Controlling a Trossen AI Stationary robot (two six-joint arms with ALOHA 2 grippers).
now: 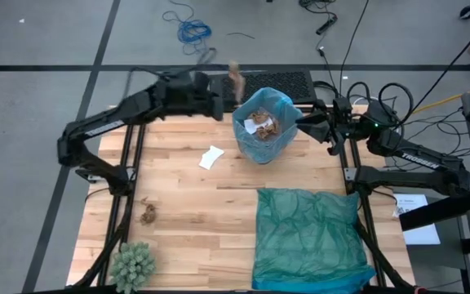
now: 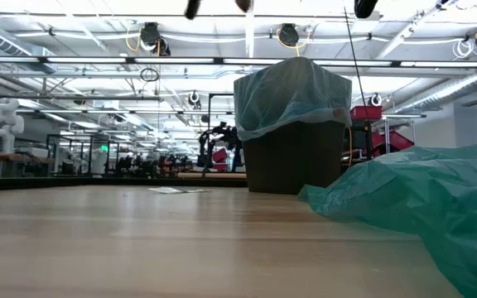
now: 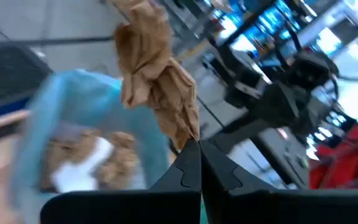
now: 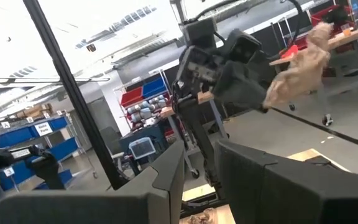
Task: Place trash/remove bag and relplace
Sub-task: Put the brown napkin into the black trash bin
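One brown paper wad hangs pinched in the left end effector, whose fingers are pressed together on the wad's lower end, as the left wrist view shows. The wad's long axis runs outward from the fingertips, and in the high view it sits just beyond the far rim of the bin, so the bag's open mouth lies toward the near side of the held piece and below it. That is the relation the drop seems to turn on: the wad probably needs to come back over the opening before release, or it could fall behind the bin off the table's far edge. The light blue bag lines the bin and already holds several brown lumps and a white scrap. The right end effector waits just beside the bin's right rim, its fingers a little apart and holding nothing that can be seen; it narrows the room on that side. More trash lies on the table: a white scrap left of the bin and a brown lump nearer the front, both closer to the left arm. A teal bag covers the front right, well apart from the bin.
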